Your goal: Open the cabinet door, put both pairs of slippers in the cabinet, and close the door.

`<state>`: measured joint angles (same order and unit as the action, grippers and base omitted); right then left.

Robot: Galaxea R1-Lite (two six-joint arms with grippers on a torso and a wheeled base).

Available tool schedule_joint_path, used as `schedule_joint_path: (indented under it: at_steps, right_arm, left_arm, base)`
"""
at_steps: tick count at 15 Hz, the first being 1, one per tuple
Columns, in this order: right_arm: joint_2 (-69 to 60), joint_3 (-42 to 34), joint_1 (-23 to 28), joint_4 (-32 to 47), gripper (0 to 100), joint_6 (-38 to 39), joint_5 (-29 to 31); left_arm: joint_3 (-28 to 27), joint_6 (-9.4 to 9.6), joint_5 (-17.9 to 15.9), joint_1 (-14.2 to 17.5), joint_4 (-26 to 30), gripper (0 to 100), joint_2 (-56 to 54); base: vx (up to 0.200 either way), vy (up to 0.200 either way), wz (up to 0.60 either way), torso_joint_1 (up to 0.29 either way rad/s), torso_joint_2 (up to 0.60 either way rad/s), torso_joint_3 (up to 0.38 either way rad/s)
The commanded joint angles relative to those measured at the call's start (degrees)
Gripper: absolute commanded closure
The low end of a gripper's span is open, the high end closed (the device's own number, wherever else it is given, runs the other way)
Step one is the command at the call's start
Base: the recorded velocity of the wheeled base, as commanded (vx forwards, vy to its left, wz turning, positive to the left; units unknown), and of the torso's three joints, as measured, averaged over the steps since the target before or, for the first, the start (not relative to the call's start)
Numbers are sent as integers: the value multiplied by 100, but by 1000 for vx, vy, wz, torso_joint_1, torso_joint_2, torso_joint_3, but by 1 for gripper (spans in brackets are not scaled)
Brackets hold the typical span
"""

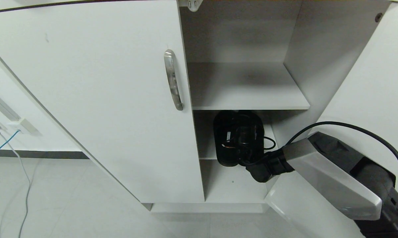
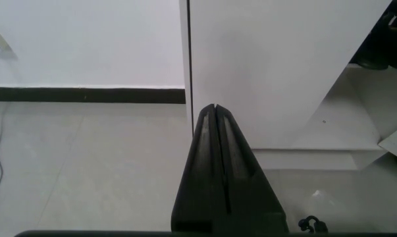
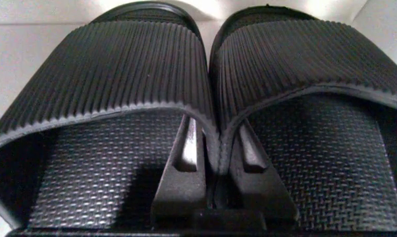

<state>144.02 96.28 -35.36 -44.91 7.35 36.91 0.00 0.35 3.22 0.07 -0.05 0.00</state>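
Nearest the head camera, the right arm point(image 1: 331, 178) is seen crossing from the lower right corner into the cabinet point(image 1: 317, 49). Its right-hand door point(image 1: 377, 82) is swung open. The left-hand door point(image 1: 103, 99) is shut, with its handle point(image 1: 173, 79) upright near the opening. A pair of black slippers point(image 1: 238, 138) is held in the middle compartment, over the middle shelf point(image 1: 206, 148), with the heels past its front edge. Whether the soles rest on that shelf cannot be told.

From the left wrist, the left gripper point(image 2: 214, 108) is shown well above the floor point(image 2: 86, 164), outside the cabinet, with the foot of the shut door point(image 2: 251, 66) beyond it. Its fingers are pressed together on nothing.

From the right wrist, the right gripper point(image 3: 216, 128) is seen clamped on the slippers point(image 3: 106, 85). One finger point(image 3: 188, 155) is placed inside each slipper, and the two touching side walls are pinched between them.

The slippers are set side by side, straight ahead of the right gripper. Their long axis runs into the depth of the cabinet, toes inward. A release is judged to be called for next, followed by a straight pull-back along that axis so the straps are not caught. The open door is judged to lie nearer the right arm.
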Motion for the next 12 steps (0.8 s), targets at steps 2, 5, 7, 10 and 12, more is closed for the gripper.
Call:
schedule_joint_path:
  at_steps: [2,5,7,10,12]
  right_arm:
    - [153,268,65,70,100,30,18]
    - [153,268,65,70,100,12,35]
    - [144,233,65,70,0,12,44]
    - [-93,-189,21,44,0,3,53]
    - [-339,-637,-58,-132,0,3,53]
  left_arm:
    - [0,0,3,1,5,100,9]
    - [0,0,3,1,5,100,0]
    - [0,0,3,1,5,100,9]
    - [0,0,3,1,-4,100,9]
    - [0,0,3,1,-4,100,9]
  base:
    - [0,0,0,0,0,0]
    - [0,0,0,0,0,0]
    - [0,0,0,0,0,0]
    - [0,0,0,0,0,0]
    - [0,0,0,0,0,0]
